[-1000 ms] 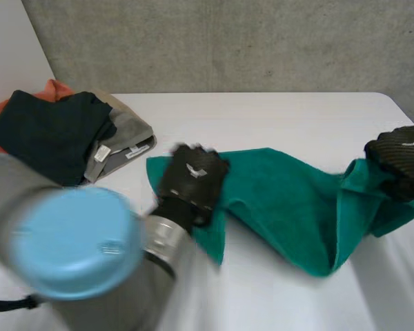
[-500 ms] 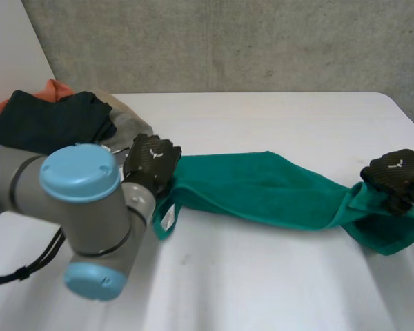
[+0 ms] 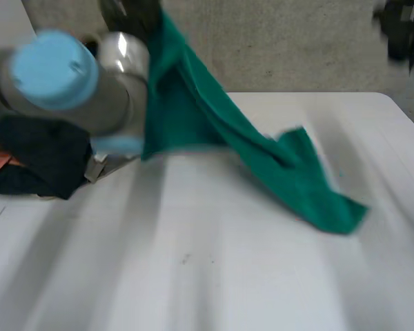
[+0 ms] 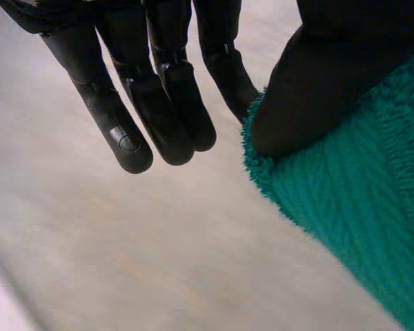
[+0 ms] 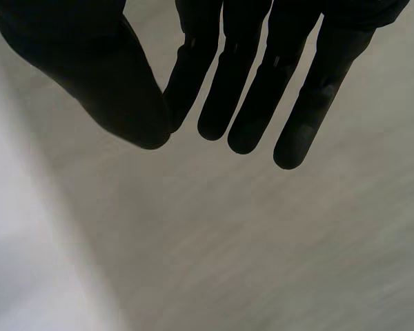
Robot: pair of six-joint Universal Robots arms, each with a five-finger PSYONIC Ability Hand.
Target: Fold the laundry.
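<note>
Head view: the left arm (image 3: 52,69) is held high, and the left hand (image 3: 132,12) carries 1 end of a green towel (image 3: 262,148) well above the counter (image 3: 193,276). The towel hangs as 1 long strip. Its long axis slants from the hand, high at the far left, down toward the right, where the low end appears to rest on the counter. Holding it up this way probably lets the cloth drop straight before it is laid out for a fold. The right hand (image 3: 400,27) is up at the far right, well apart from the towel. A pile of clothes (image 3: 34,148) lies on the counter below the left arm.

Left wrist view: the thumb (image 4: 317,83) presses on the towel's (image 4: 359,207) edge, and the nearest of the straight fingers (image 4: 169,103) touches that edge. Since the towel hangs from this hand, I judge that the thumb is pinching it.

Right wrist view: the right hand (image 5: 241,83) is spread with straight fingers and holds nothing. It would have to catch the low end for a 2-handed fold.
</note>
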